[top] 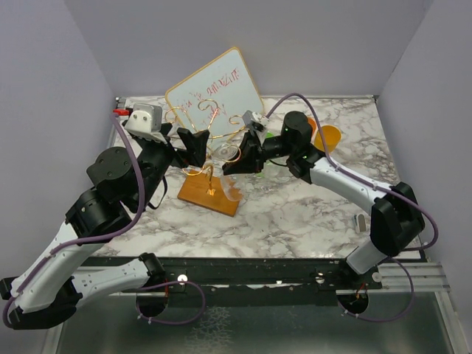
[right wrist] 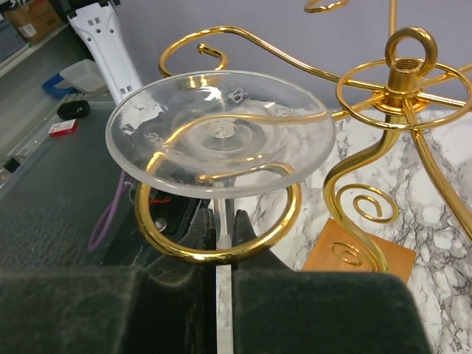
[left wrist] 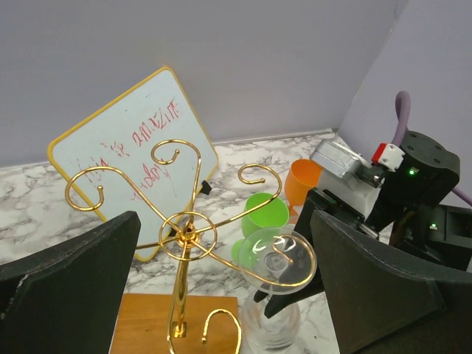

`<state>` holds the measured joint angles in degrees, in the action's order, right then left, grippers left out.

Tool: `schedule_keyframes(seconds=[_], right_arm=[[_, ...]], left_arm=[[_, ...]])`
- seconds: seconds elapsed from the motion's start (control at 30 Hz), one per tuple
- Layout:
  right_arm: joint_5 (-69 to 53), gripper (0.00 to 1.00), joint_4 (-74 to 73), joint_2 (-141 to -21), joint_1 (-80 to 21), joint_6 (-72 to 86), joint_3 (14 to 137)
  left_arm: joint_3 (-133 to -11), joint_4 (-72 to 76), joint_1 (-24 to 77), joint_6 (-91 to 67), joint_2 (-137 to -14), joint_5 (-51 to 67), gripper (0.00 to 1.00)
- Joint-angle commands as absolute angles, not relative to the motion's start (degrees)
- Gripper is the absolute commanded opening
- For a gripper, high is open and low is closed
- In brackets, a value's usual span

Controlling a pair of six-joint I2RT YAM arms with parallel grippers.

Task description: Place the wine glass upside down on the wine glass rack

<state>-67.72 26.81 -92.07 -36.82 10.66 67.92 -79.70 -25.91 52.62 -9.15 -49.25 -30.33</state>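
Note:
The wine glass (top: pixel 230 179) hangs upside down, bowl down, at the right side of the gold wire rack (top: pixel 193 122) on its brown wooden base (top: pixel 199 193). In the right wrist view its round foot (right wrist: pixel 221 129) lies over a spiral ring (right wrist: pixel 274 225) of the rack, with the stem (right wrist: pixel 225 210) passing down through the ring. My right gripper (right wrist: pixel 225 221) is shut on that stem just below the ring; it also shows in the top view (top: pixel 236 161). My left gripper (top: pixel 195 144) is open wide and empty, facing the rack's centre post (left wrist: pixel 181 295) with the glass foot (left wrist: pixel 276 258) beyond its fingers.
A tilted whiteboard (top: pixel 214 88) with red writing stands behind the rack. A green cup (left wrist: pixel 265 214) and an orange cup (left wrist: pixel 304 177) stand at the back right on the marble table (top: pixel 295 214). Both arms crowd the rack from left and right.

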Motion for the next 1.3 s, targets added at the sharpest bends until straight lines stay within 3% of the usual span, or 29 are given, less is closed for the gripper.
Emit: schedule_keyframes(seconds=[0.0,0.7,1.27], right_arm=[[-67.63,0.01,29.4,-87.62,-37.27,10.79,65.87],[-59.7,0.01,33.82,-82.78,-37.33,11.65,59.84],[-43.79,0.01,40.25,-82.01,-37.28,14.5,55.9]], left_arm=[[-78.93,-25.93,52.82,-8.7,-49.31,-31.02,0.99],[-78.76,-25.93,52.82,-9.49,-49.56,-30.42,0.99],[-77.96,-26.02,52.83,-9.81,-48.48,-30.04,0.99]])
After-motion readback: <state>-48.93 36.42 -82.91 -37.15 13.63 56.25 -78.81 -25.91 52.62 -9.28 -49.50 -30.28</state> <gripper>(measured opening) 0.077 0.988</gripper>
